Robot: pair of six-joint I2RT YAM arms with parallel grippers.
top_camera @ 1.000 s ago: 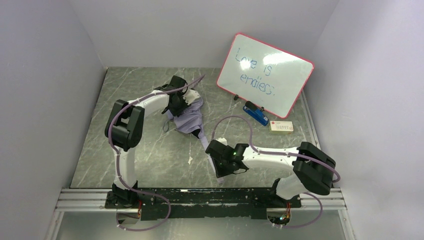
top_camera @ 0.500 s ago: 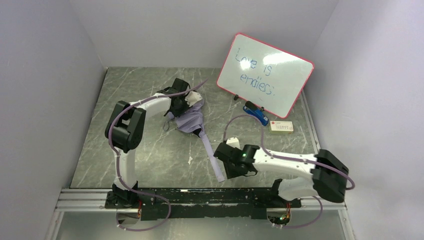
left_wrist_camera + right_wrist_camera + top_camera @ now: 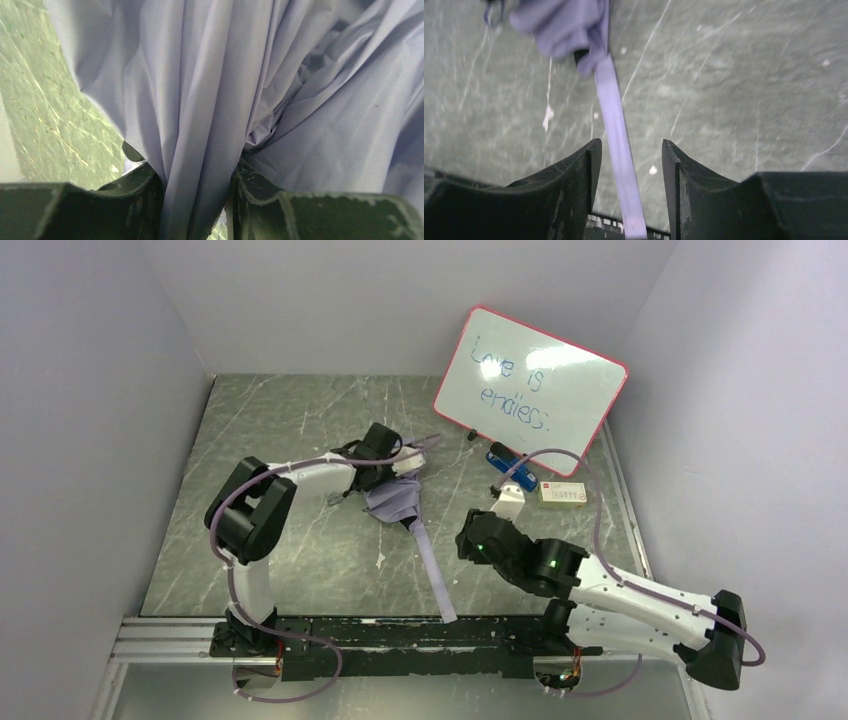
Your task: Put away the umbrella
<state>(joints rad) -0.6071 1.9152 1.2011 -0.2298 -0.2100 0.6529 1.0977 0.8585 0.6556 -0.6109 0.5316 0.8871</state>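
The umbrella (image 3: 393, 502) is a crumpled pale lavender bundle lying mid-table. Its long flat strap (image 3: 432, 570) trails toward the front rail. My left gripper (image 3: 393, 464) sits at the bundle's far side, and in the left wrist view its fingers (image 3: 140, 200) are shut on a fold of the fabric (image 3: 200, 100). My right gripper (image 3: 470, 540) hovers just right of the strap, open. In the right wrist view the strap (image 3: 616, 130) runs on the table below the gap between its jaws (image 3: 630, 150), touching neither, with the bundle (image 3: 564, 25) beyond.
A red-framed whiteboard (image 3: 530, 390) leans at the back right, with a blue object (image 3: 512, 468) and a small white box (image 3: 563, 494) at its foot. A white scrap (image 3: 380, 560) lies left of the strap. Grey walls enclose the table on three sides.
My right gripper has opened, let go of the strap and swung back to the right. My left gripper has dragged the umbrella bundle rightward, and the strap now lies stretched toward the front rail.
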